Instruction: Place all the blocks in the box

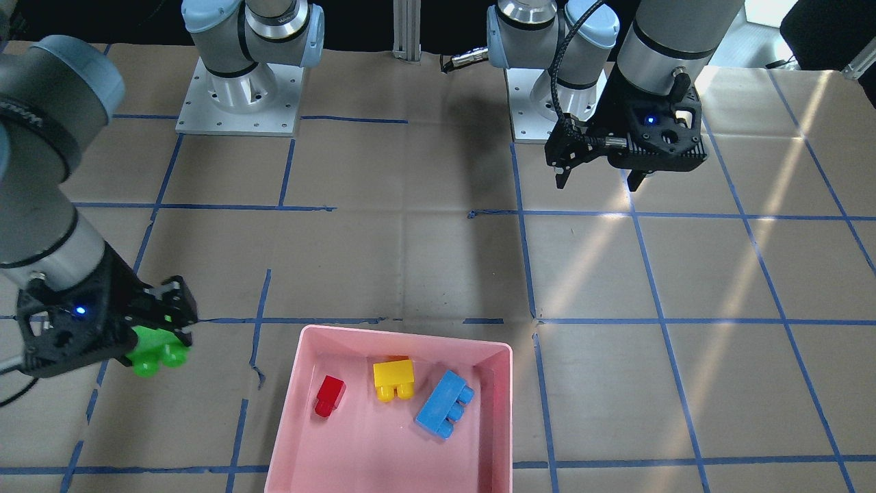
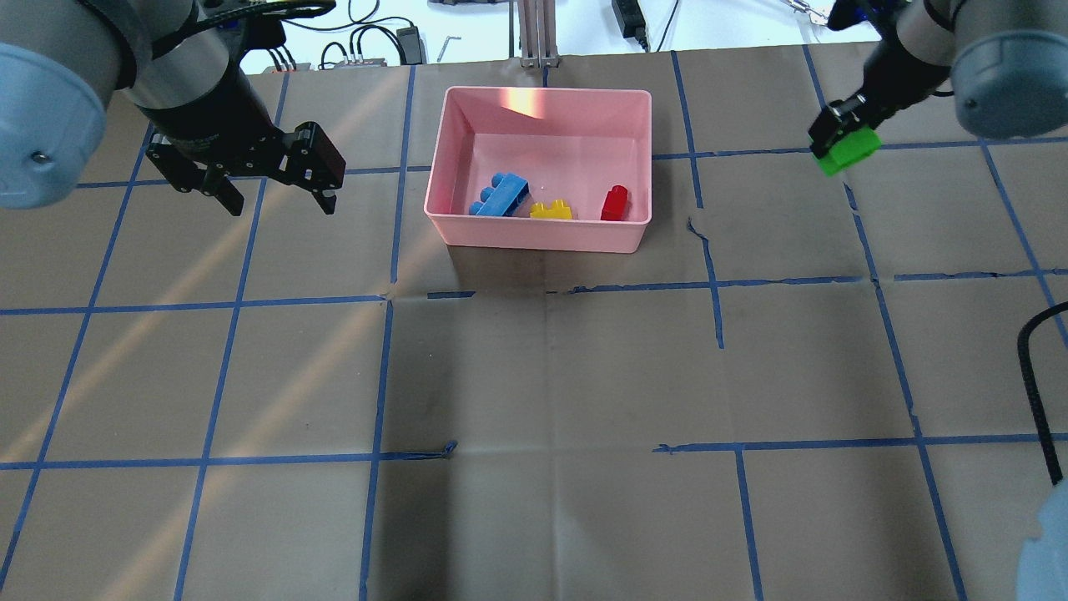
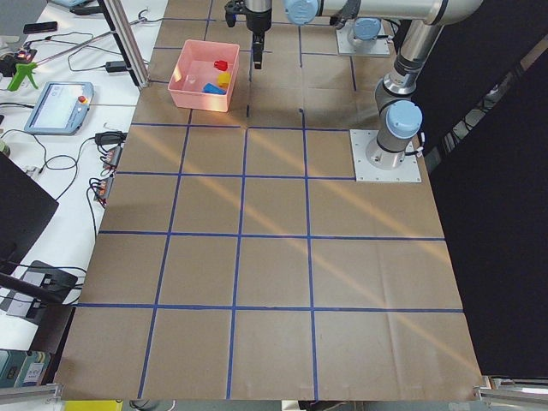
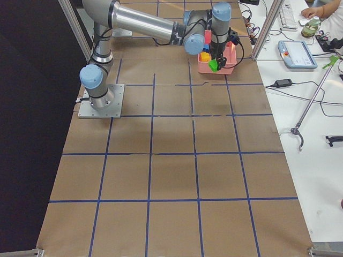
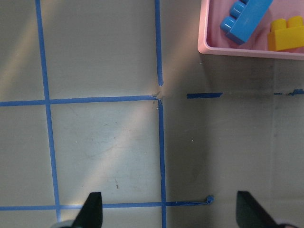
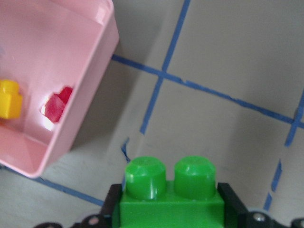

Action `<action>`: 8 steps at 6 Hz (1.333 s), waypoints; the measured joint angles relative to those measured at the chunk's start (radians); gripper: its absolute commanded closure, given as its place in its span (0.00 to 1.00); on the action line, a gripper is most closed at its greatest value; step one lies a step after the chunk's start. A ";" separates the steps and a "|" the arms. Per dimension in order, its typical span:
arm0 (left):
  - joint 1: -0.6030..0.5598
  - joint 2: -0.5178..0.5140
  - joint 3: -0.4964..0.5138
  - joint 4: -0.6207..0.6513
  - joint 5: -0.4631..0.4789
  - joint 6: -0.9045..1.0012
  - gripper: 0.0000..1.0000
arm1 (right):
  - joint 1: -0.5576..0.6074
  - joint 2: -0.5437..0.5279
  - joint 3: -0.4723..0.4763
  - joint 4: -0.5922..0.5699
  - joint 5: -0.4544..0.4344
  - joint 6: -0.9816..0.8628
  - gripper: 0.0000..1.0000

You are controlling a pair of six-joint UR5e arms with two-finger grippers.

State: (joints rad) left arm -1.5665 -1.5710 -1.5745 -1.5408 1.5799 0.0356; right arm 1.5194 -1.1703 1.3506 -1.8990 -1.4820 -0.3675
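Starting out to the left of the pink box (image 2: 534,236), the left gripper (image 2: 280,203) hangs over bare counter (image 2: 542,376). Its fingers are spread wide and carry nothing, and the left wrist view shows only paper and blue tape between the two tips. It looks parked there, clear of the box so the other arm has room.

Into the box now: the blue three-stud block (image 2: 501,194) lies at an angle in the left part, close to the near wall. The yellow two-stud block (image 2: 551,210) sits just to its right, and the small red block (image 2: 615,203) is over by the right wall. All three rest on the box floor, apart from one another. That's three of four home.

Off to the right of the box comes the action. The right gripper (image 2: 844,144) has its fingers clamped on the green two-stud block (image 6: 170,190), one on each side of the body. The studs point away from the wrist, a snug hold that should keep it from twisting. The green block looks lifted off the counter, outside the box and apart from its right wall. By my read this is the carry for the last block, with a move across the right wall and a release to come.
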 measured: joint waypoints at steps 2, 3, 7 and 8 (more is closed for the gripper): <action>0.006 0.000 -0.001 0.002 -0.001 0.006 0.01 | 0.151 0.211 -0.249 0.028 0.000 0.284 0.62; 0.009 0.000 -0.001 0.003 0.000 0.009 0.01 | 0.176 0.291 -0.307 0.027 0.002 0.370 0.58; 0.014 0.002 -0.001 0.002 0.001 0.008 0.01 | 0.192 0.435 -0.336 -0.043 0.029 0.466 0.00; 0.014 0.002 -0.001 0.002 0.001 0.006 0.01 | 0.192 0.408 -0.336 -0.018 0.029 0.473 0.00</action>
State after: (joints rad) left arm -1.5524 -1.5693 -1.5754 -1.5386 1.5804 0.0416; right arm 1.7118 -0.7621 1.0146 -1.9166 -1.4528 0.1050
